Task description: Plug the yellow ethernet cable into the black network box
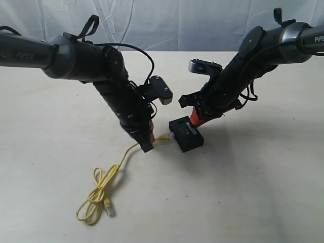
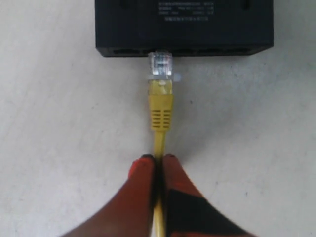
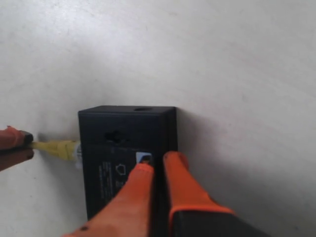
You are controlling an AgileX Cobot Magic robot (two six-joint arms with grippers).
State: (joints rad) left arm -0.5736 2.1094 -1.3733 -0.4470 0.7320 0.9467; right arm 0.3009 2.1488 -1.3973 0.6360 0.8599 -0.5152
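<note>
While your left hand [image 1: 147,145] [image 2: 157,160] sits low on the worktop [image 1: 253,192], its orange fingers are closed tight on the yellow ethernet cable [image 1: 104,185] [image 2: 160,106], pinching the cord just behind the ribbed boot. From that grip the boot and clear plug run straight to the black network box [image 1: 187,135] [image 2: 182,29], and the plug's tip sits at a port mouth in the box's side wall. Most of the clear plug remains outside the port. A small pale tag sits beside the plug where it joins the boot.

Your right hand [image 1: 195,121] [image 3: 157,160] comes down onto the box from the far side, fingers drawn nearly together with only a dark slit between them. Its tips rest on the box top near the edge away from the cable [image 3: 54,147], by a pale label. You cannot tell whether they nip that edge or merely press on the box [image 3: 123,143].

Behind the left hand, the rest of the cable trails across the worktop and gathers in loose loops, the free plug [image 1: 109,208] lying beside them. Black wires [image 1: 144,55] arc over the left arm, and a white curtain [image 1: 177,20] hangs behind.
</note>
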